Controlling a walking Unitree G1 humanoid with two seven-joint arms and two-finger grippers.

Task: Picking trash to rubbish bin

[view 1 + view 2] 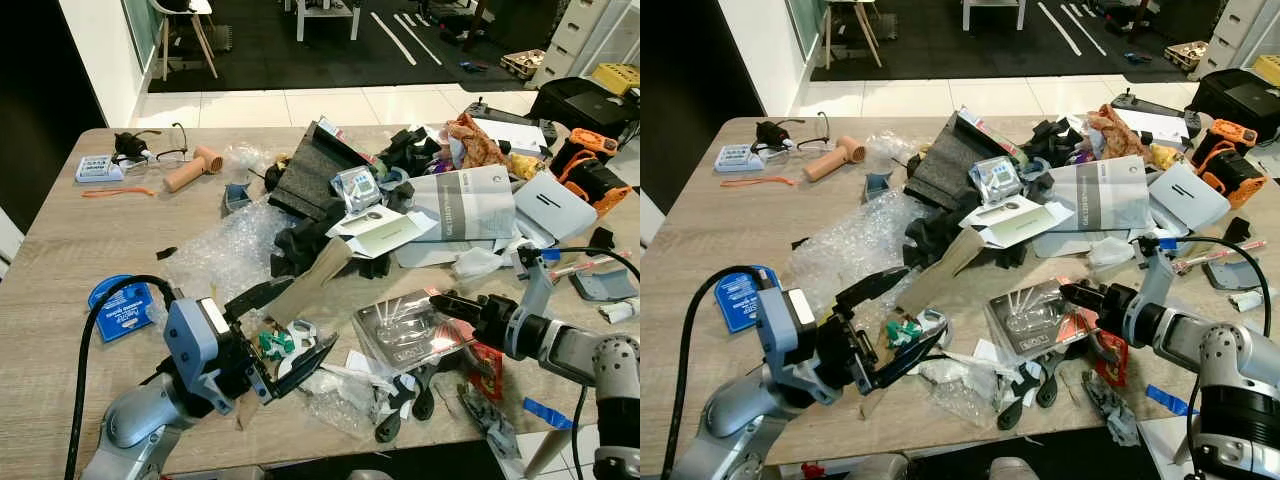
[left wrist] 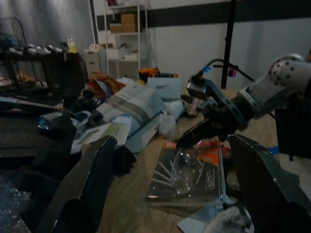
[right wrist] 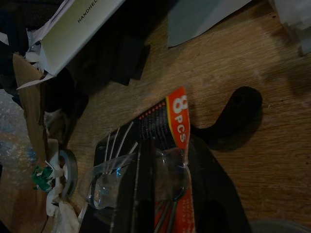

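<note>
A clear plastic blister pack (image 1: pixel 405 335) with an orange "8 PCS" label (image 3: pixel 177 114) lies flat on the wooden table (image 1: pixel 70 240), near the front edge and right of centre. My right gripper (image 1: pixel 437 300) reaches in from the right, shut on the pack's right edge. My left gripper (image 1: pixel 313 312) is raised at the front left, pointing right, with its fingers (image 2: pixel 92 184) wide open. Between them lie a small tape roll (image 1: pixel 300 335), a green clip (image 1: pixel 275 343) and the end of a brown cardboard strip (image 1: pixel 310 285). None of these is gripped.
The middle of the table is piled with clutter: bubble wrap (image 1: pixel 225 250), black foam pieces (image 1: pixel 310 170), a grey mail bag (image 1: pixel 465 205) and white cartons (image 1: pixel 385 230). A flat blue packet lies at the left, and an orange-black tool (image 1: pixel 590 170) at the far right. Crumpled plastic (image 1: pixel 340 395) lies along the front edge.
</note>
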